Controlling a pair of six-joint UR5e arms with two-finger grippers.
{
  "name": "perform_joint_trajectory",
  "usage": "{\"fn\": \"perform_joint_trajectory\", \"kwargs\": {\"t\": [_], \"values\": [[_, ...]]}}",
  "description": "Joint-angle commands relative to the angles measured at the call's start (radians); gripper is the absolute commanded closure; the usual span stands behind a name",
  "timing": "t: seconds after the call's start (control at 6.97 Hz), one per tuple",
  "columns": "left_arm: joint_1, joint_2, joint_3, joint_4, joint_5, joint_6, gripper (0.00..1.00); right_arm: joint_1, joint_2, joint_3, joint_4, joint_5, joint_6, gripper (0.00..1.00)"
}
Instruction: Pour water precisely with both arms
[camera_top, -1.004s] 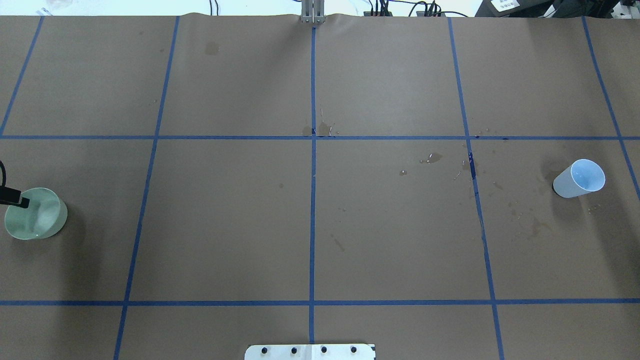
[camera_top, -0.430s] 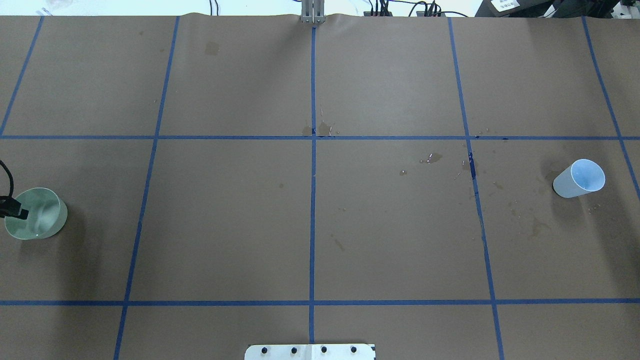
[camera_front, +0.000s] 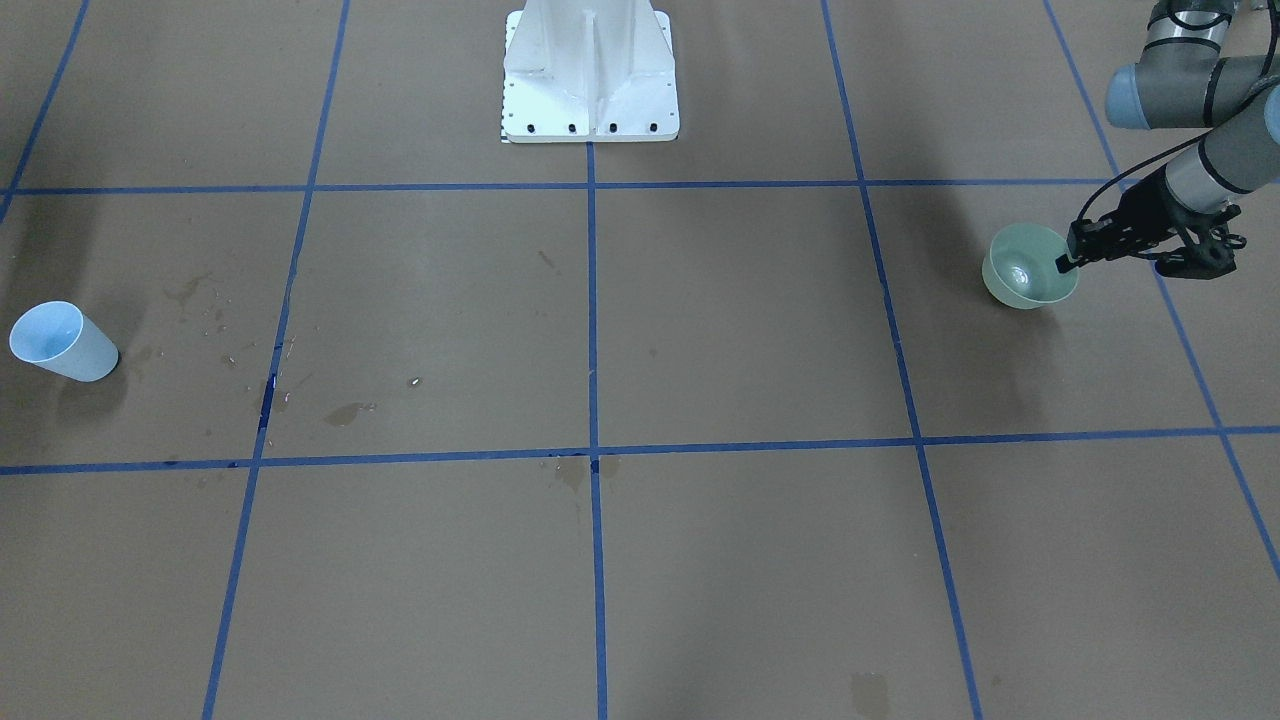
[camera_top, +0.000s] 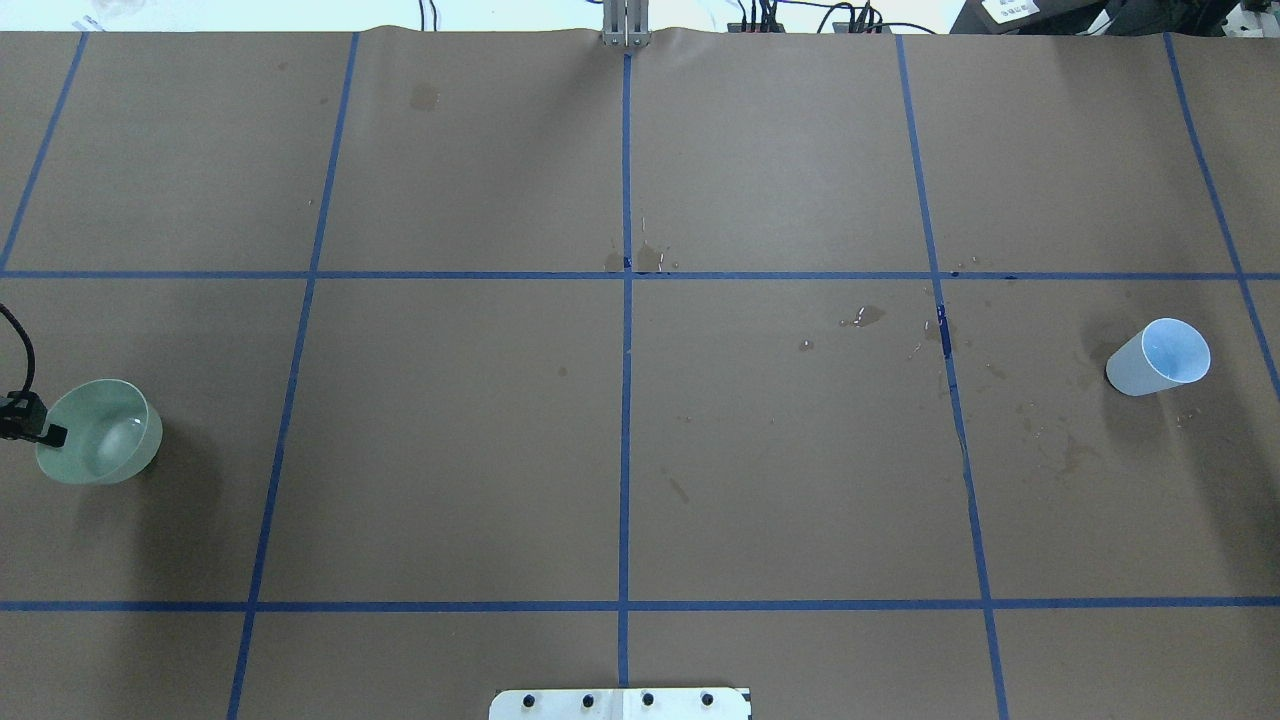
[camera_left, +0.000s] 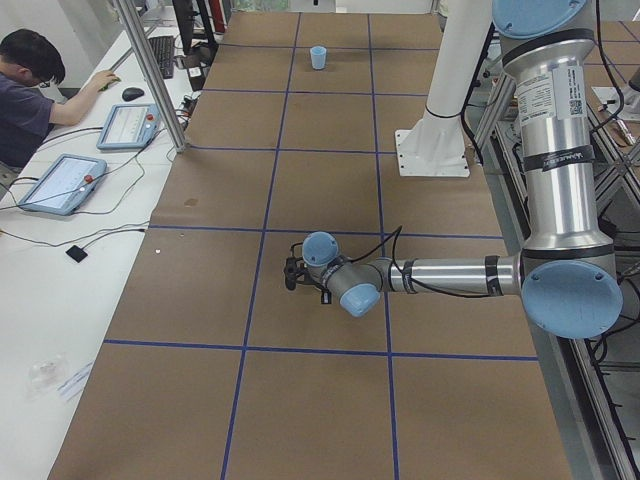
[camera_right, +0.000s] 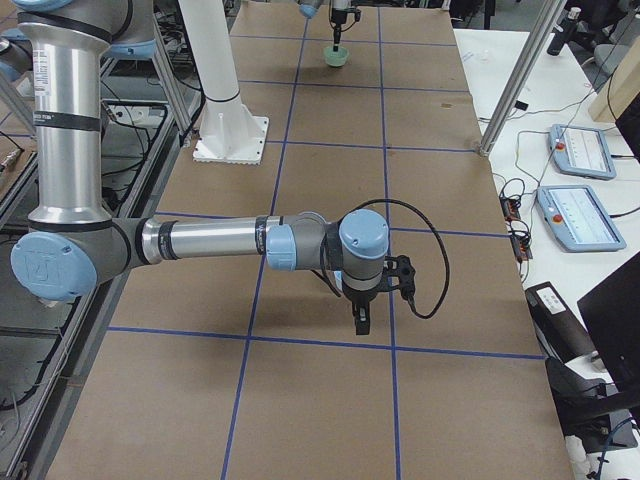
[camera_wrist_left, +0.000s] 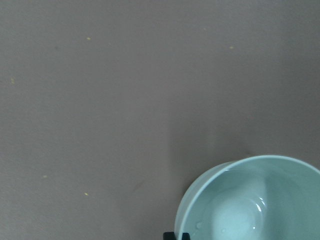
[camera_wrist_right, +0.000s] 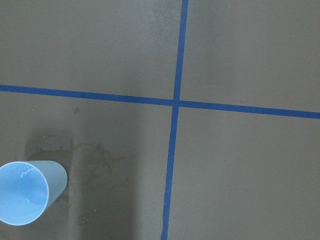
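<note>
My left gripper (camera_front: 1066, 262) is shut on the rim of a pale green bowl (camera_front: 1028, 266) at the table's left end. The bowl also shows in the overhead view (camera_top: 100, 432) with the gripper (camera_top: 48, 432) at its outer side. The left wrist view shows the bowl (camera_wrist_left: 250, 200) holding a little water (camera_wrist_left: 260, 204), seen as white glints. A pale blue cup (camera_top: 1156, 358) stands upright at the right end, also in the right wrist view (camera_wrist_right: 27, 192). My right gripper (camera_right: 360, 322) hangs above the paper well clear of the cup; I cannot tell whether it is open.
The white pedestal (camera_front: 590, 80) stands at the table's robot side. Brown paper with a blue tape grid (camera_top: 625, 400) covers the table, with wet stains (camera_top: 865, 316) right of centre. An operator (camera_left: 30, 90) sits at a side bench with tablets (camera_right: 580, 150).
The green bowl has shifted a little to the right in the overhead view, with my left gripper at its rim. The blue cup has not moved.
</note>
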Motion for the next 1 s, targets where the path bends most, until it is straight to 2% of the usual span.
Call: {"fn": "perform_joint_trajectory", "kwargs": {"t": [0.0,0.14,0.29,0.43,0.57,0.72,0.86], "values": [[-0.062,-0.147,-0.173,0.344,-0.076,-0.035,1.0,0.0,-0.004,0.016,0.003,0.008,0.003,0.0],[-0.063,-0.32,-0.232,0.6,-0.069,-0.064,1.0,0.0,-0.015,0.004,0.009,-0.003,0.0,0.0],[-0.043,-0.469,-0.229,0.721,-0.04,-0.142,1.0,0.0,-0.03,0.006,0.015,-0.003,0.001,0.0],[0.067,-0.603,-0.205,0.768,0.015,-0.276,1.0,0.0,-0.029,0.004,0.015,-0.001,0.003,0.0],[0.17,-0.738,-0.126,0.771,0.123,-0.407,1.0,-0.002,-0.027,0.004,0.014,0.002,0.018,0.0],[0.26,-0.868,-0.005,0.765,0.188,-0.49,1.0,0.0,-0.022,0.006,0.008,0.008,0.027,0.0],[0.331,-0.933,0.084,0.751,0.266,-0.514,1.0,-0.002,-0.018,-0.001,0.004,0.02,0.027,0.0]]}}
